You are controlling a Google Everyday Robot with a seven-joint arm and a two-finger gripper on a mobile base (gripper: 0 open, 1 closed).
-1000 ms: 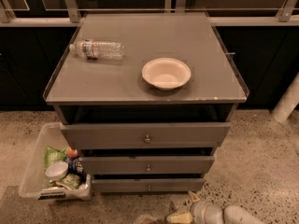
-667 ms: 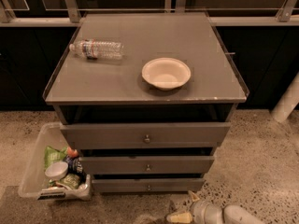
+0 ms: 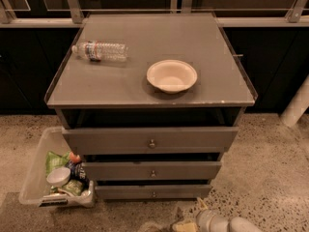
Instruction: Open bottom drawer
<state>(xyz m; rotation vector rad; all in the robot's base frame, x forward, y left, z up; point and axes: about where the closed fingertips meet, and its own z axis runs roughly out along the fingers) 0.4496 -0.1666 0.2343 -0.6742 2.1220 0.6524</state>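
Pale gripper (image 3: 189, 223) hovering low before the thin grey bottom drawer (image 3: 123, 192).
I cannot tell its opening; I am risking slipping off the tiny round metal knob (image 3: 154, 194).

The table (image 3: 203, 37) fills the centre of the frame, with a water bottle (image 3: 100, 50) lying on its upper-left part and a bowl (image 3: 172, 75) to the right of the bottle and nearer the front edge. Below the tabletop three drawers are stacked: the top drawer (image 3: 193, 140), the middle drawer (image 3: 183, 170) and, lowest, the bottom drawer (image 3: 178, 192). A bin (image 3: 41, 153) sits on the floor at lower left, beside the drawers, and the tool (image 3: 187, 224) is at the bottom edge, in front of the bottom drawer and slightly right of its centre.
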